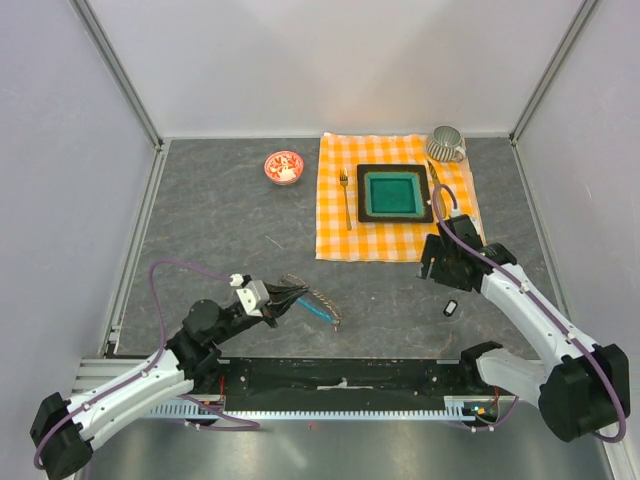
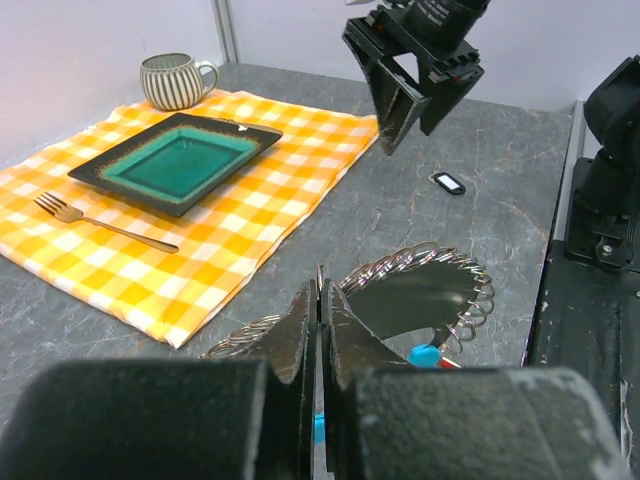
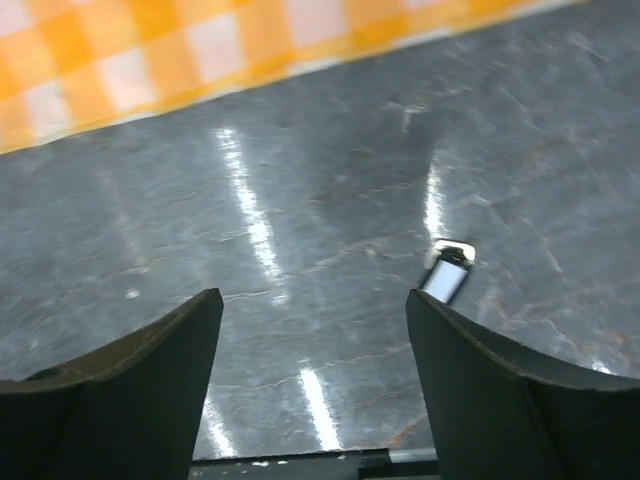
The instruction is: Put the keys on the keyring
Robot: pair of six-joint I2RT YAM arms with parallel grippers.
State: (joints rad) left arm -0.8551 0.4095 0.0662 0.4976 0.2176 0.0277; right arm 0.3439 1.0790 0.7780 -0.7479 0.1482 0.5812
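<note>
Keyring (image 1: 315, 305) is held up above the grey table (image 1: 220, 220) by the left arm, its beaded loop fanned out, with a cyan piece (image 2: 424, 355) and a bit of red tucked under it. The left claw (image 2: 320, 300) is pinched fully closed. A thin strip of metal shows between its fingers, so it seems to have the ring by one edge. The right claw (image 3: 312, 300) hangs spread wide and empty over bare table, just off the corner of the checked cloth (image 1: 335, 245). One small key (image 3: 446, 273), dark with a pale tag, lies flat below it, nearer its right finger and well apart from the ring.

The step in hand looks like fetching that key. To do it well, the right claw should shift sideways until the key sits midway between its fingers. It should then turn to close across the narrow width and drop until the tips graze the table, since so thin a piece may skid away.
</note>
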